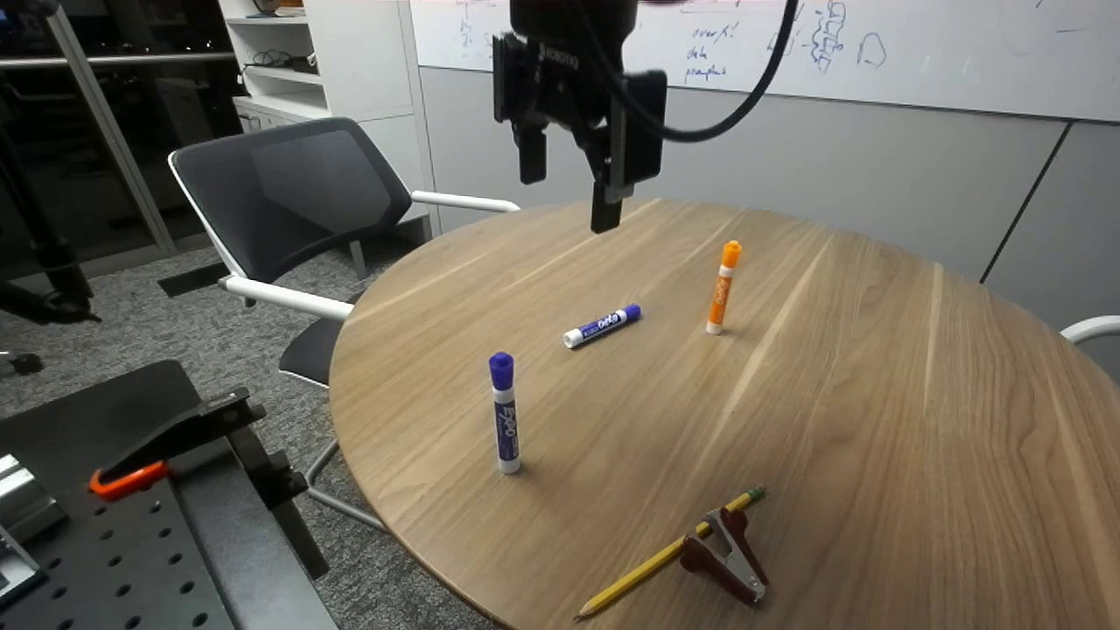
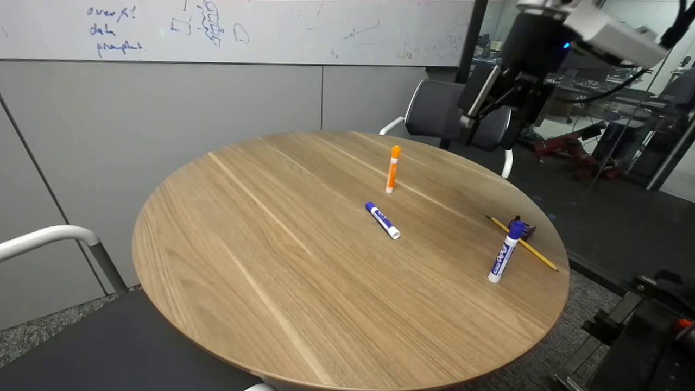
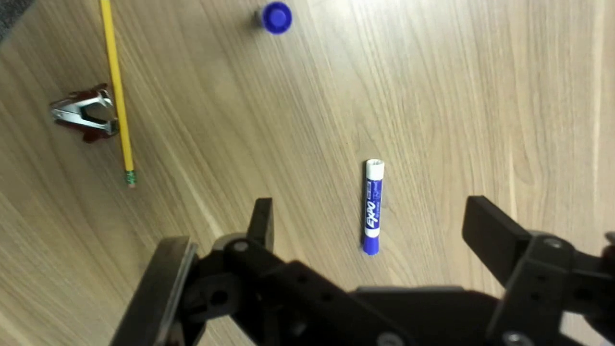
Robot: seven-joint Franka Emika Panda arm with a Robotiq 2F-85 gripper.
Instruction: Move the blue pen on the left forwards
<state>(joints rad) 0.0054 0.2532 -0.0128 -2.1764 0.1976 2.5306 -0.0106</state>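
Wrist view: gripper spread wide, tips well apart, blue pen seen between them, lying flat on the table below. In an exterior view the gripper hangs well above the table; blue pen is left of the table's middle, cap pointing far right. Upright marker, purple-blue cap, stands to its near left, orange marker upright to its right. Pencil lies near side with a staple remover; can't tell if those touch.
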